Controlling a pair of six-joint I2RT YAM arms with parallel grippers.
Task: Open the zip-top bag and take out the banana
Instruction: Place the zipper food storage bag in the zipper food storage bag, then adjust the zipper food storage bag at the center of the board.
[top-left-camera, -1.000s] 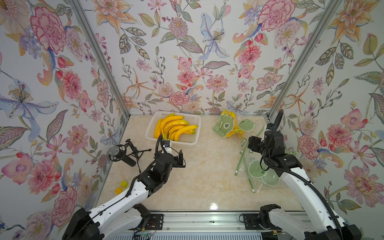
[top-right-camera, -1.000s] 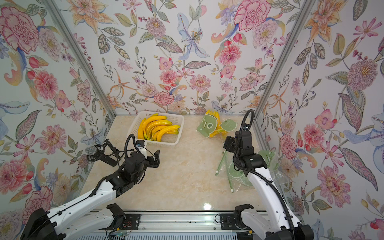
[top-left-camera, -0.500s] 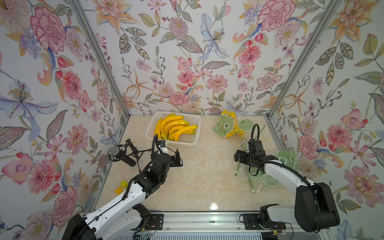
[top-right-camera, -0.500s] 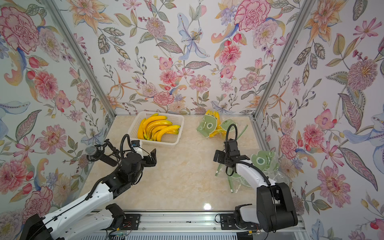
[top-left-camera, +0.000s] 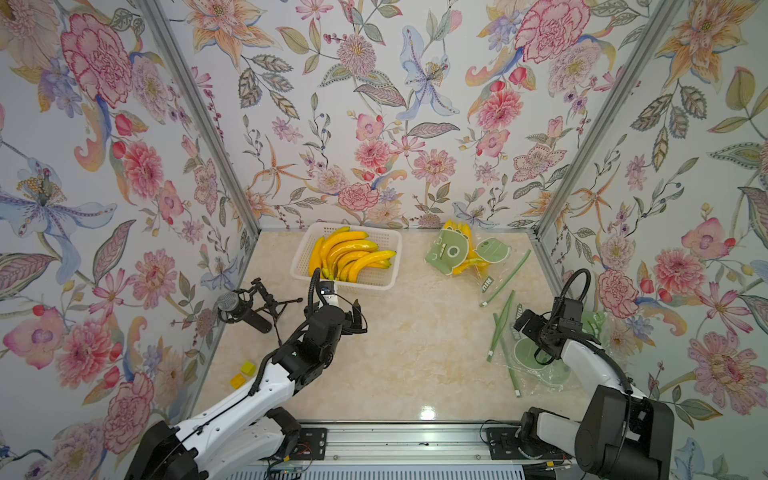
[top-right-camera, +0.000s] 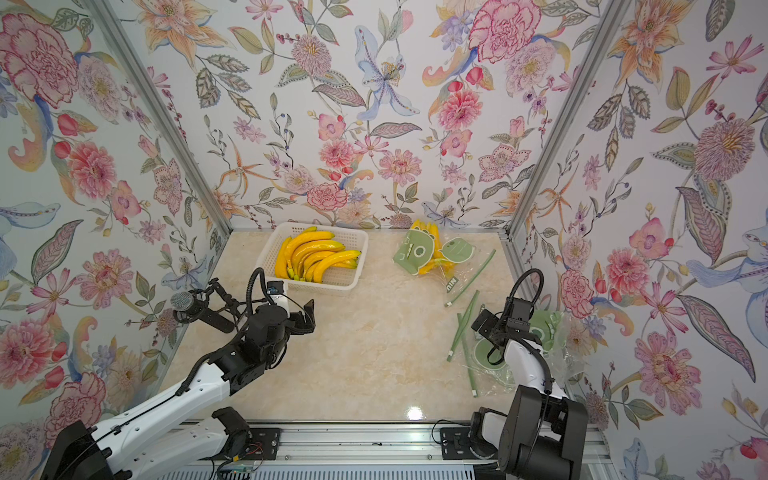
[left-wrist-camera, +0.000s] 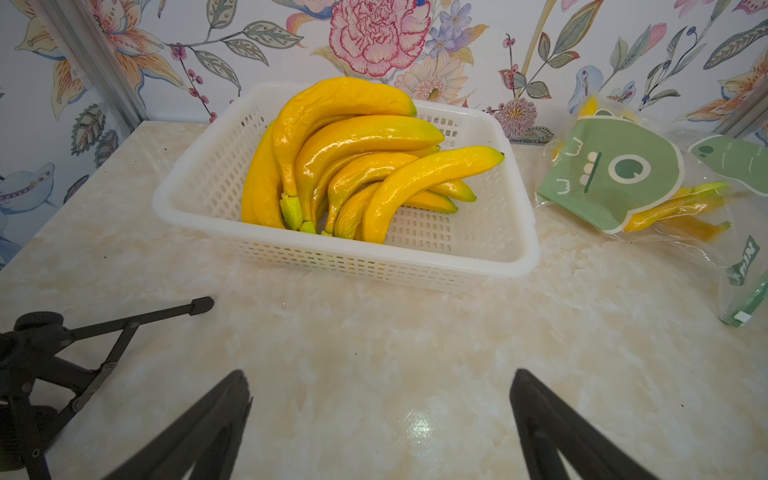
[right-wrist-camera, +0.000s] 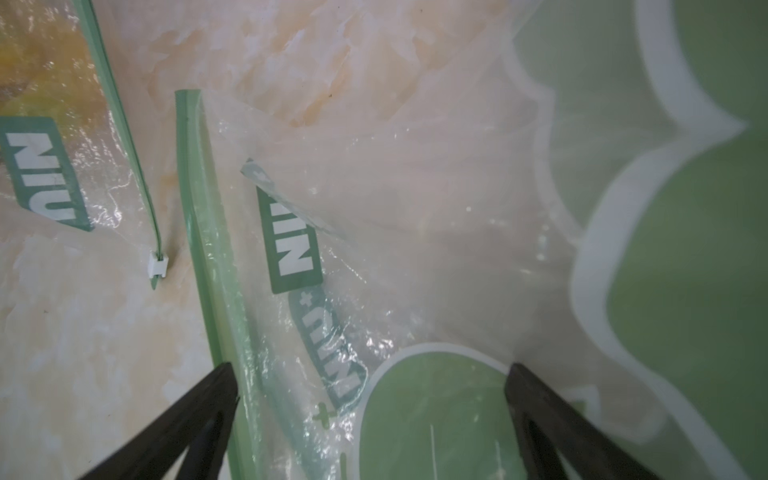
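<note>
**Both grippers empty; filled bag not yet taken up.**

The left gripper (left-wrist-camera: 380, 386) hovers with jaws spread wide over bare table, just in front of the basket (left-wrist-camera: 374, 262), which holds a pile of bananas (top-left-camera: 353, 255). The zip-top bag (top-left-camera: 457, 253) lies at the far right, well apart from both arms, with a banana (left-wrist-camera: 673, 203) visible inside. Its slider (right-wrist-camera: 158, 266) sits at the near end of the zip strip, which looks shut. The right gripper (right-wrist-camera: 372, 374) hangs wide and empty, low over a heap of empty bags (right-wrist-camera: 415, 208) at the near right. The step in hand appears to be the approach to the filled bag. The next move calls for one gripper to pin the bag and the other to pinch the small slider and draw it along the strip.
</note>
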